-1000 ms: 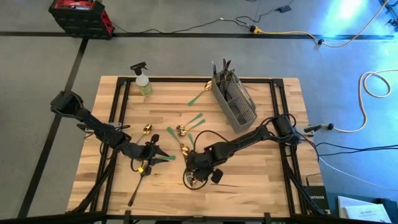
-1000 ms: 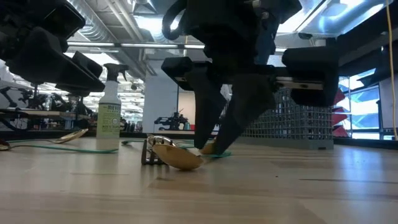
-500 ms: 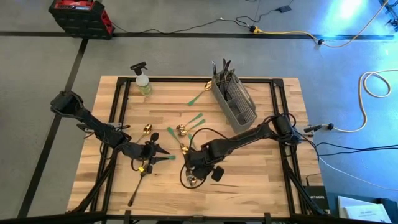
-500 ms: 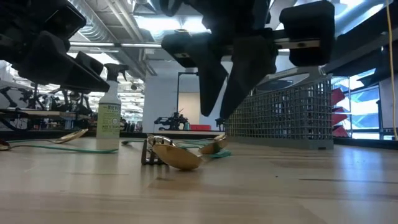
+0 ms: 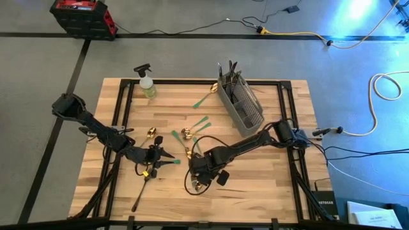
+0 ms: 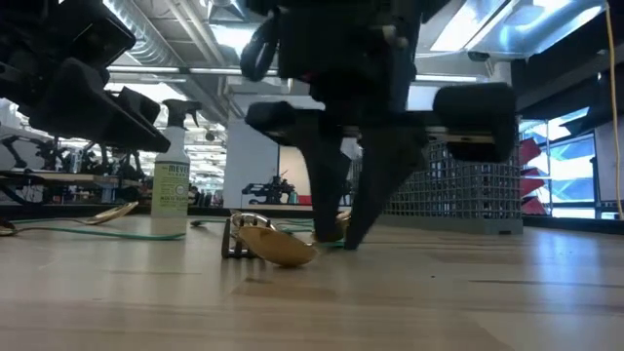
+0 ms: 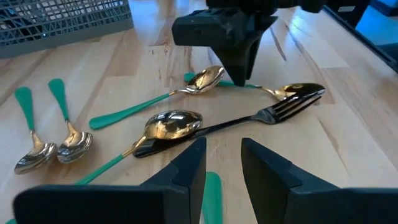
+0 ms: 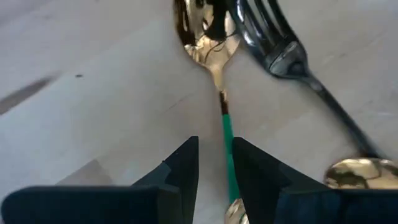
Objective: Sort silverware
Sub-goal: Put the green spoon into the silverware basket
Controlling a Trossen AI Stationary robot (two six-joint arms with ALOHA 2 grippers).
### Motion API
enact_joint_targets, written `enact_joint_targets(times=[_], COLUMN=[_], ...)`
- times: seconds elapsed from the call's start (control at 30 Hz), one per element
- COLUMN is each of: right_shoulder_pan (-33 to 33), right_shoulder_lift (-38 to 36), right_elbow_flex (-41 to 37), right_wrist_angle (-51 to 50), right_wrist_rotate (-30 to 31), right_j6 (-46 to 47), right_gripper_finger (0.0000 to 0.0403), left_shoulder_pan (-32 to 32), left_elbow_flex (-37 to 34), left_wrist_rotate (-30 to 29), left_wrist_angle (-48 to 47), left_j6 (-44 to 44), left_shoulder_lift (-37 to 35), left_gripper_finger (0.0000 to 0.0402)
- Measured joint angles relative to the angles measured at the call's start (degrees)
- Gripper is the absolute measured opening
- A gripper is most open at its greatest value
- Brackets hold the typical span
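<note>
My right gripper (image 8: 215, 144) is open and low over the table's near middle (image 5: 199, 174), its fingertips down at the board (image 6: 342, 238). They stand on either side of the green handle (image 8: 227, 134) of a gold spoon (image 8: 200, 28) lying flat beside a dark fork (image 8: 277, 46). My left gripper (image 7: 222, 149) hovers open just to the left (image 5: 163, 156), above another green handle (image 7: 212, 190). More green-handled gold spoons (image 7: 171, 122) (image 5: 203, 124) lie on the wood. The grey mesh caddy (image 5: 240, 100) holds several pieces upright. My right gripper comes from above, slanting down, with one finger on each side of the spoon's green handle (image 8: 226, 121), across it. The handle lies flat on the table. Whether the fingers (image 8: 258, 165) touch it, I cannot tell.
A spray bottle (image 5: 146, 84) stands at the far left of the table. A green-handled spoon (image 5: 204, 98) lies by the caddy, and a dark utensil (image 5: 139, 195) lies near the table's near left edge. Free wood shows at the near right (image 5: 262, 185).
My right gripper rose off the table, then came back down onto the wood beside the gold spoon and the fork. The silverware has stayed in place.
</note>
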Motion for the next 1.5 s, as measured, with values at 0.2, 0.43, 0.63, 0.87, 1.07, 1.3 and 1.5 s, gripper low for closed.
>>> enact_joint_targets(times=[0.2, 0.43, 0.63, 0.87, 1.07, 1.3, 1.5], right_shoulder_pan=[0.00, 0.00, 0.07, 0.04, 0.04, 0.04, 0.04], right_shoulder_lift=[0.04, 2.47, 10.17, 11.58, 11.58, 11.58, 11.58], right_elbow_flex=[3.95, 9.19, 18.22, 21.38, 20.87, 20.87, 20.87], right_wrist_angle=[-0.52, -3.26, -11.80, -16.21, -16.30, -16.19, -16.50], right_wrist_rotate=[-0.02, -1.38, -2.56, -1.67, -1.51, -1.07, -1.07], right_j6=[0.02, -0.68, -1.75, -1.76, -1.75, -1.76, -1.92], right_gripper_finger=[0.0082, 0.0082, 0.0082, 0.0082, 0.0073, 0.0009, 0.0004], left_shoulder_pan=[0.00, 0.00, 0.00, 0.00, 0.00, 0.00, 0.00], left_elbow_flex=[0.00, 0.00, 0.00, 0.00, 0.00, 0.00, 0.00], left_wrist_rotate=[-0.09, -0.09, -0.13, -0.12, -0.11, -0.16, -0.20], left_wrist_angle=[0.06, -0.42, -1.33, -1.90, -3.30, -3.28, -3.26], left_j6=[0.07, -0.22, -1.31, -1.46, -2.49, -2.47, -2.32], left_shoulder_lift=[0.00, 0.00, 0.00, 0.00, 0.00, 0.00, 0.00], left_gripper_finger=[0.0086, 0.0086, 0.0086, 0.0086, 0.0086, 0.0086, 0.0086])
